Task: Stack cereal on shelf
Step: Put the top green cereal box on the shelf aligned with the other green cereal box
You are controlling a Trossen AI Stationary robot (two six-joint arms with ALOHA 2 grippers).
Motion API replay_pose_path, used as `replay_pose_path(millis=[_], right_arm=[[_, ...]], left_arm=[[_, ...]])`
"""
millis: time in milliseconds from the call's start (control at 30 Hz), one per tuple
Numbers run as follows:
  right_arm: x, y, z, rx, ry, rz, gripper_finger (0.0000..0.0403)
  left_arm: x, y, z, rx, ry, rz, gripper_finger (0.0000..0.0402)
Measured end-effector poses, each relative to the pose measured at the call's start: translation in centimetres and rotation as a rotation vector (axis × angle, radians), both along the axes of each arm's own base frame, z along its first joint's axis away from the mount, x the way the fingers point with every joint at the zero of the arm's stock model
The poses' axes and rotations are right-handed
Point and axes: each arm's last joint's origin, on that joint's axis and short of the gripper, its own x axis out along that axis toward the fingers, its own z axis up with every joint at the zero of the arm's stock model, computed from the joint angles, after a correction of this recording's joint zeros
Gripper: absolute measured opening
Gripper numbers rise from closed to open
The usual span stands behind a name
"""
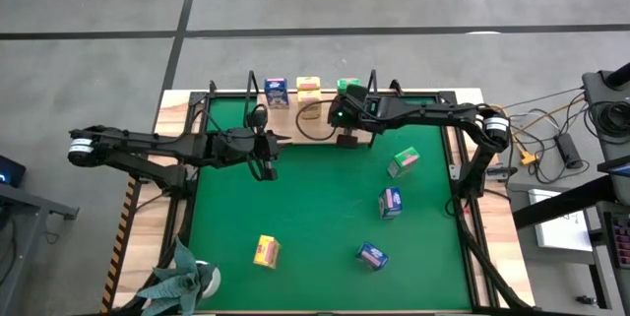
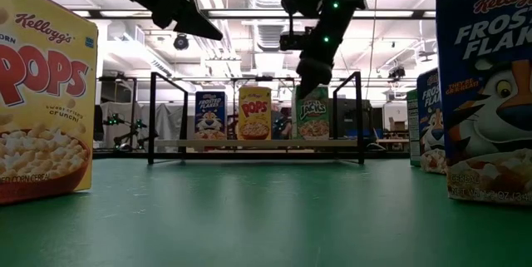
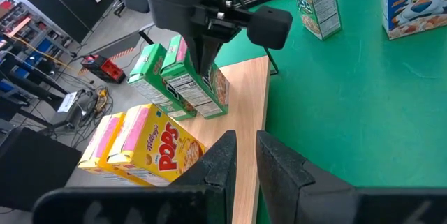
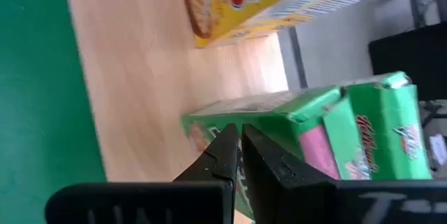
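Two loose cereal boxes are looming nearest the low camera: a yellow Corn Pops box (image 2: 41,92) and a blue Frosted Flakes box (image 2: 486,92), both standing upright, long axis vertical, on the green mat (image 1: 325,208) covering the tabletop (image 1: 172,109).

Wooden shelf (image 1: 317,111) is lying along the mat's far edge, black wire uprights at its ends. Standing on it, faces toward the low camera, long axes vertical: blue box (image 2: 209,116), yellow box (image 2: 254,113), green box (image 2: 312,112), in a row, with more boxes behind them in the left wrist view.

Right hand (image 3: 207,67) is hanging over the shelf at the green box, fingers close together on its top edge; it isn't grasping the box.

Left hand (image 1: 266,163) is hovering over the mat just in front of the shelf, fingers nearly together, gripping nothing.

Beyond the shelf, a workshop with ceiling lights is showing.
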Motion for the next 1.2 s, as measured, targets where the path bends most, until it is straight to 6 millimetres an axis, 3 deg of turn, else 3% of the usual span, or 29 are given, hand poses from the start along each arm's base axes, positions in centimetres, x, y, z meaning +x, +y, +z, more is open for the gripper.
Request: replay_pose_path(millis=[533,933,1200], right_arm=[[-0.2,-0.7,0.1,-0.038,0.002,-0.033,0.0013],[-0.6,0.0,-0.5,-0.003,0.068,-0.042,0.0013],[-1.0,-1.2,-0.5,-0.012,0.058,-0.072,0.0013]], left_arm=[[0.0,0.0,0.0,0.000,0.001,0.000,0.0039],[-0.1,0.0,-0.1,0.000,0.016,-0.001,0.0039],[-0.1,0.0,-0.1,0.000,0.016,-0.001,0.0039]])
